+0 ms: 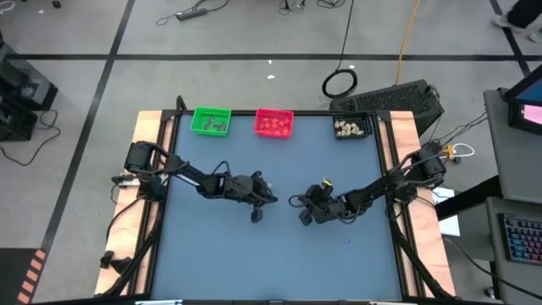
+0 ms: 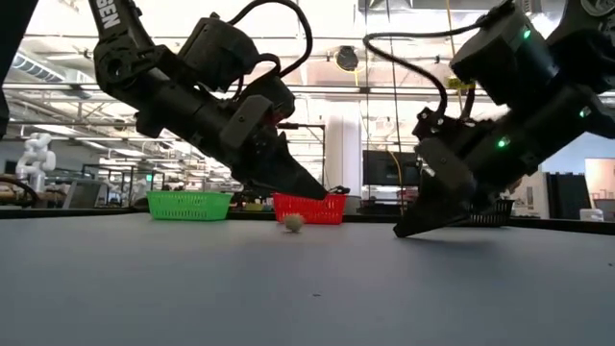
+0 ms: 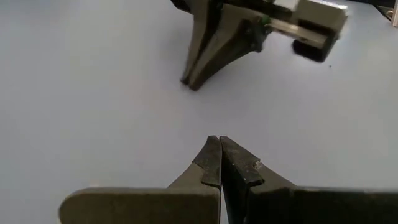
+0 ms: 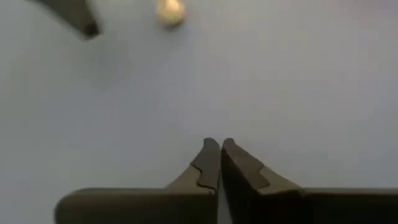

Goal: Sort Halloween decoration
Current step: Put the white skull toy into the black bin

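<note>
One cream-white trinket (image 2: 293, 223) lies by itself on the blue-grey table, small and round; it also shows in the right wrist view (image 4: 170, 11). My left gripper (image 1: 257, 217) is shut, slanting down at mid-table, its tip (image 2: 322, 195) just above and beside the trinket. My right gripper (image 1: 303, 219) is shut too, with its tip (image 2: 399, 232) low over the table, to the trinket's right. The two tips point toward each other. Each wrist view shows its own shut fingers (image 3: 219, 142) (image 4: 217, 143) holding nothing.
Three small trays stand along the table's far edge: a green one (image 1: 211, 120) with dark pieces, a red one (image 1: 273, 124) with orange-red pieces, and a black one (image 1: 351, 128) with cream pieces. Wooden rails (image 1: 146, 127) border the table's left and right sides.
</note>
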`<control>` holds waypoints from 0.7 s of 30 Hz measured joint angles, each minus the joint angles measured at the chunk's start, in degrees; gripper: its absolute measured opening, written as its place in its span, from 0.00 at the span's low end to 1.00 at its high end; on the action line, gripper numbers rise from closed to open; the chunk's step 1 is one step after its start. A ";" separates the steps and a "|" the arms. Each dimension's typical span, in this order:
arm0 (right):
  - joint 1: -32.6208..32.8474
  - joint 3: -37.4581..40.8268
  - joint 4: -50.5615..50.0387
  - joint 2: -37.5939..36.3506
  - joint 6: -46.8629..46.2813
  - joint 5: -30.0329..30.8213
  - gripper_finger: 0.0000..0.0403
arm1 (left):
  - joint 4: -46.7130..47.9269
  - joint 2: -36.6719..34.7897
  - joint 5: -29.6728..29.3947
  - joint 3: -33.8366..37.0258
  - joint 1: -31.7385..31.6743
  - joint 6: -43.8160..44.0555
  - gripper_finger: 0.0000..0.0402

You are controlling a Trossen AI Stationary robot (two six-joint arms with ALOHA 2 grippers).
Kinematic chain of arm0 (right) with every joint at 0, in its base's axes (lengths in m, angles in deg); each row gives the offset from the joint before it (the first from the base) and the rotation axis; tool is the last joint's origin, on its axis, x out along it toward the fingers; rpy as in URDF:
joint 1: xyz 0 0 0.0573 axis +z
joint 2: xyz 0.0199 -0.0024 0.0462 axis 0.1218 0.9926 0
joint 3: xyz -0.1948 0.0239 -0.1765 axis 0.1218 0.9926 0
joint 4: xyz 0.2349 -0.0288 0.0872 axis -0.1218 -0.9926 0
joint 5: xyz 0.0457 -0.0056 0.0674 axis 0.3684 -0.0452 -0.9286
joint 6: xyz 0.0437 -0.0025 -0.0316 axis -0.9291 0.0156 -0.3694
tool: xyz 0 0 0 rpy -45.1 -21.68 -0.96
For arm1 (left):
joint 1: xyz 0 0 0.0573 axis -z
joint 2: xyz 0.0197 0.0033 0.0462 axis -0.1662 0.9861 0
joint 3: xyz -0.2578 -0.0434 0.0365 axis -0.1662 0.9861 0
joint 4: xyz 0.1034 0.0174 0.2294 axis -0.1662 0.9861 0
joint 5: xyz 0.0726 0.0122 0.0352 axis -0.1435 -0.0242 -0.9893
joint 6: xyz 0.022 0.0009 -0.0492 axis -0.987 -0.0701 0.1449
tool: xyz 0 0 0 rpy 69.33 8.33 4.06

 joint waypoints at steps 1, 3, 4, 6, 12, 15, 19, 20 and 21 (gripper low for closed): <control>0.02 0.04 0.02 -0.53 1.15 -0.84 0.03 | 0.14 0.00 0.00 0.00 0.00 -0.03 0.00; 0.08 0.04 0.23 -1.87 3.68 -2.22 0.06 | 0.76 0.00 -0.40 0.00 0.14 -0.83 0.00; 0.01 -0.16 0.32 -2.34 4.63 -2.04 0.07 | 1.01 -0.01 -1.42 0.11 0.31 -1.11 0.00; -0.73 -1.29 0.48 -2.58 7.87 -1.74 0.11 | 1.28 -1.28 -4.11 1.61 0.47 -1.09 0.00; -5.38 -7.22 0.86 -0.04 19.23 -4.20 0.32 | 0.66 -9.56 -7.49 10.70 0.60 1.21 0.00; -7.93 -11.45 0.97 2.57 23.84 -6.76 0.42 | -0.07 -15.00 -10.50 15.64 1.10 1.95 0.00; -11.05 -17.88 1.03 7.18 32.88 -12.32 0.51 | -0.80 -20.80 -11.56 20.13 1.33 1.90 0.00; -11.79 -19.47 0.88 8.37 35.45 -14.58 0.53 | -1.28 -21.87 -11.59 20.81 1.33 1.90 0.00; -12.59 -21.15 0.69 9.63 38.15 -16.97 0.54 | -1.28 -23.13 -11.76 21.65 1.33 1.85 0.00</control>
